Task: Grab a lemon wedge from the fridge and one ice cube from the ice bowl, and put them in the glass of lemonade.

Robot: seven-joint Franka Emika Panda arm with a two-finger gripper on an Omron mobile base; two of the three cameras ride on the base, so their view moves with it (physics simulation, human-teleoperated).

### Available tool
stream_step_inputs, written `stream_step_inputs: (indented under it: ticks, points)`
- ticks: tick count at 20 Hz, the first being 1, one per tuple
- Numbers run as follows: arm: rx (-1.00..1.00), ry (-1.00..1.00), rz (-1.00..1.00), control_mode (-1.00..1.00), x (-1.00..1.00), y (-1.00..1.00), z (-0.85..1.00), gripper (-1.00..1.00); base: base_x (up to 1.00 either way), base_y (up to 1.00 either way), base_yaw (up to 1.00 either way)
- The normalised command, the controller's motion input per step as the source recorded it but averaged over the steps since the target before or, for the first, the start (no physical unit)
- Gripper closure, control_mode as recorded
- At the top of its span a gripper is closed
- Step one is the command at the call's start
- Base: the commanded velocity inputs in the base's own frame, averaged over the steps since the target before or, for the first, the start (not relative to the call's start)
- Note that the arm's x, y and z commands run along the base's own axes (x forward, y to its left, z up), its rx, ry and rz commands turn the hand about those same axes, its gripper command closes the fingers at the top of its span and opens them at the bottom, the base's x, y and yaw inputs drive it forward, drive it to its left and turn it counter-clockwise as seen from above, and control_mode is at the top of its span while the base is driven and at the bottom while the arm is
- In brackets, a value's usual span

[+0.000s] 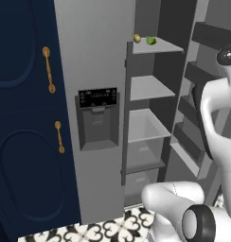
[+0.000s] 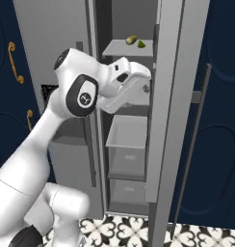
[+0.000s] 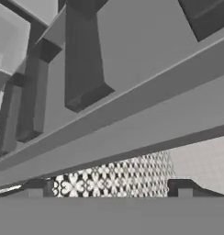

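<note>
Left base view: the fridge [image 1: 103, 94] stands with its right door swung open, so the shelves are bare to the room. On the top shelf [image 1: 157, 46], the lemon wedge [image 1: 151, 41] lies just beside a small yellow-brown fruit [image 1: 137, 38]. Nothing has been taken from there yet.

Right base view: the arm reaches up to the edge of the open door [image 2: 175, 96], the gripper [image 2: 144, 87] close against it at mid height, well below the wedge [image 2: 140, 44] on the top shelf. No object shows in its grasp.

Hand view: the two dark fingertips [image 3: 182, 188] stand wide apart at the bottom with nothing between them, so the jaws are open and empty. Beyond them run the door's edge and the patterned floor [image 3: 114, 179].

By my reading, opening the fridge is done; picking the wedge, fetching an ice cube and dropping both in the lemonade all remain.
</note>
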Motion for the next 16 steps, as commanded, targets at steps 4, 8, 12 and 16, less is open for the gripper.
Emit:
stream_step_inputs:
  ticks: [4,8,12,16]
  points:
    - [0.75,-0.1,0.0,-1.0,-0.18,0.75,-0.52,-1.0,0.0,0.0,0.0]
    - [0.78,-0.11,0.0,-1.0,-0.16,0.65,-0.78,-1.0,0.0,0.0,0.0]
    - [0.62,-0.2,0.0,-1.0,-0.4,0.68,-0.97,-1.0,0.0,0.0,0.0]
    - [0.29,-0.19,0.0,-1.0,-0.89,0.79,-0.15,-1.0,0.0,0.0,0.0]
